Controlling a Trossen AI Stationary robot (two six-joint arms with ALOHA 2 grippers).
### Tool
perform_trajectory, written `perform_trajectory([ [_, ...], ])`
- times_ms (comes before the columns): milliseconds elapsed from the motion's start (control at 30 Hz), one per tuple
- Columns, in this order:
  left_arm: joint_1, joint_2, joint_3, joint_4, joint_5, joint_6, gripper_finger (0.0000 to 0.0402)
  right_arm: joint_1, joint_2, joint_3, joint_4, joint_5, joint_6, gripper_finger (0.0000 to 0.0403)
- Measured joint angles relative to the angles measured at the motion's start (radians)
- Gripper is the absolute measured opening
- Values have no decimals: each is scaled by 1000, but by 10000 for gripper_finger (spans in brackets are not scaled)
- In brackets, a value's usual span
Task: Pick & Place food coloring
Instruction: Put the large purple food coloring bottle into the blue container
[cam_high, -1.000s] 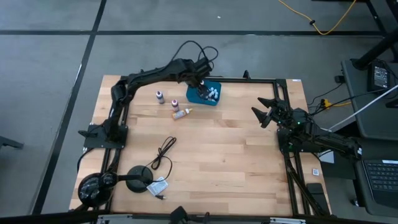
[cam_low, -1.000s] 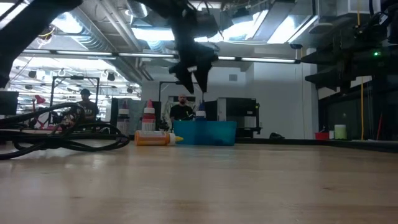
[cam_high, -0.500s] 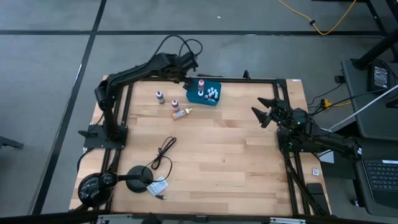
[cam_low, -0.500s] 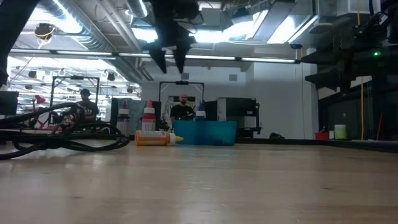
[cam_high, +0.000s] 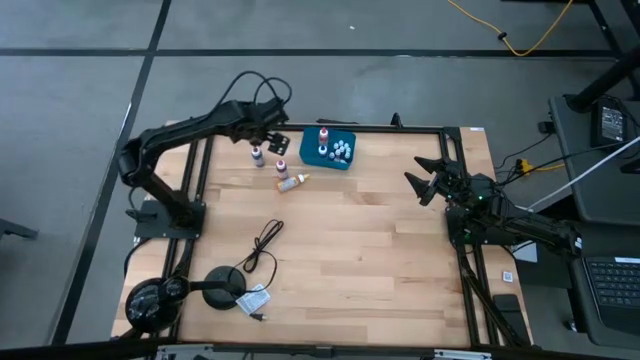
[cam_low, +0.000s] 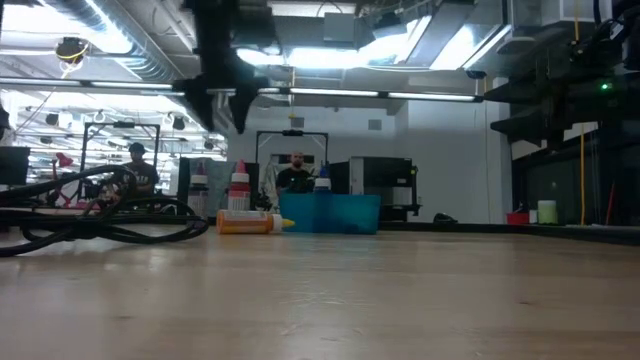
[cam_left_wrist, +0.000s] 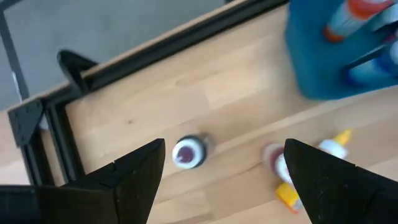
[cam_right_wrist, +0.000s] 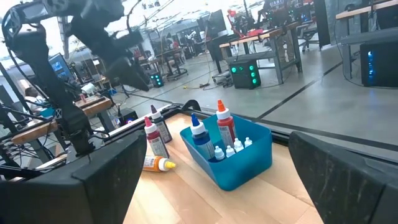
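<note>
Left gripper (cam_left_wrist: 221, 177): jaws open, empty. Small purple-bodied plastic food coloring bottle (cam_left_wrist: 188, 152) stands upright directly below, between the fingers. Probably light, rigid, smooth; grasp across the body beneath the cap.

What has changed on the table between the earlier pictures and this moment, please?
The left gripper has swung away from over the teal tray, toward the table's left side, and is now open above the two standing purple bottles. The bottles, the lying orange bottle, the tray and the open right gripper stayed put.
</note>
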Motion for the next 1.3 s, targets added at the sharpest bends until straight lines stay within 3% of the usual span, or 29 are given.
perform_trajectory([
  [300, 72, -60, -206, 115, 16, -5, 322, 0, 0, 0, 0, 0, 0, 392],
  [633, 120, -62, -348, 291, 93, 38, 322, 0, 0, 0, 0, 0, 0, 392],
  [1300, 145, -61, -408, 364, 130, 83, 318, 0, 0, 0, 0, 0, 0, 392],
])
